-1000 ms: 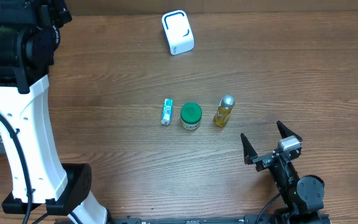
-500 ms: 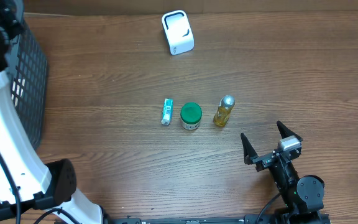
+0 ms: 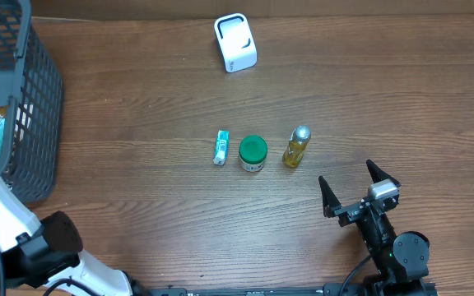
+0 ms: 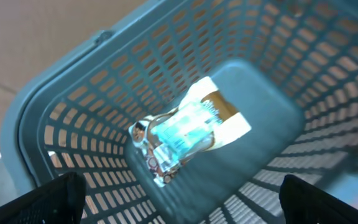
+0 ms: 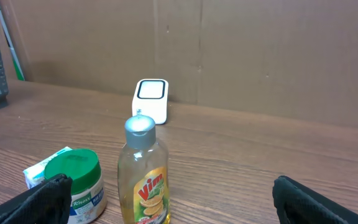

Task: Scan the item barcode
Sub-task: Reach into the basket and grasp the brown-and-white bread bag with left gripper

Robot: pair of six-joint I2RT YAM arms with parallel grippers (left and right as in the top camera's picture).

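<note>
Overhead: on the counter [image 3: 138, 99], a small blue pack [image 3: 221, 147], a green-lidded jar [image 3: 253, 153] and a yellow bottle [image 3: 296, 146] sit in a row, well apart from the white scanner [image 3: 235, 43]. The right gripper [image 3: 346, 174] gapes empty near the bottle.

Left wrist: the left gripper [image 4: 179, 196] hangs released above a grey basket [image 4: 55, 106] holding a packet [image 4: 188, 134].

Right wrist: the bottle stands upright, just beside the jar.

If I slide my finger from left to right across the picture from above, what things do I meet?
Dark grey plastic mesh basket → small blue-and-white packet → round jar with green lid → yellow liquid bottle with silver cap → right arm's black open tool.
</note>
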